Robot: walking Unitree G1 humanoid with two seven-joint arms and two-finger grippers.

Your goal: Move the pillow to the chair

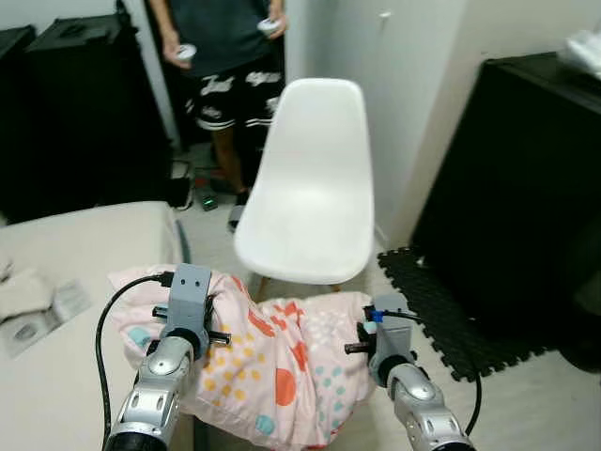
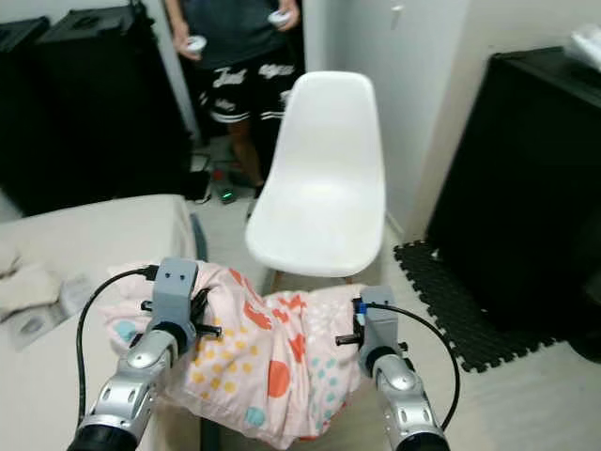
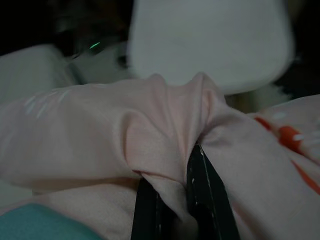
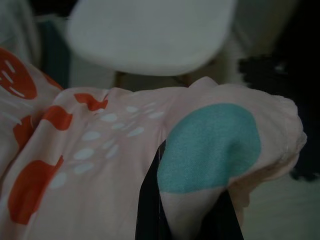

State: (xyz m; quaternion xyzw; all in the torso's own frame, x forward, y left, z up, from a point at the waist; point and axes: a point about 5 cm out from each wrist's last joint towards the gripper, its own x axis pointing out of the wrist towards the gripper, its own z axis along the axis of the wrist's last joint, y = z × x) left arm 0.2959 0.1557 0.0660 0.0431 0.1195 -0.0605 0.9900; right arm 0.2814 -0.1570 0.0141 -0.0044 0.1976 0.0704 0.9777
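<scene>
While the pillow (image 1: 272,366) is held up in the air, both hands are clamped on its cloth. At the 9 o'clock side, a bed (image 1: 84,254) is seen, with a folded cloth (image 1: 23,291) and a small packet (image 1: 38,324) lying on it. Next, the left hand (image 3: 172,200) is pinched tight on a fold of pink cloth at the pillow's left end. The pillow is pink with orange, yellow and blue spots, and it sags in the middle because it is soft and gripped only at its two ends. It hangs between the bed's edge and the chair (image 1: 310,188), partly over the floor.

At 12 o'clock, the white chair is placed just past the pillow, with its seat bare and turned toward the robot. The pillow is probably held with two hands so that it can be lifted flat onto that seat. Farther back, a person (image 1: 225,56) is standing with a small controller in each hand.

On the right, the right hand (image 4: 190,210) is clenched on the pillow's corner, over a blue spot. At 3 o'clock, a black cabinet (image 1: 526,169) and a dark floor mat (image 1: 441,310) are close by, so little room is left on that side. The chair's front rim could be bumped if the pillow is kept too low.
</scene>
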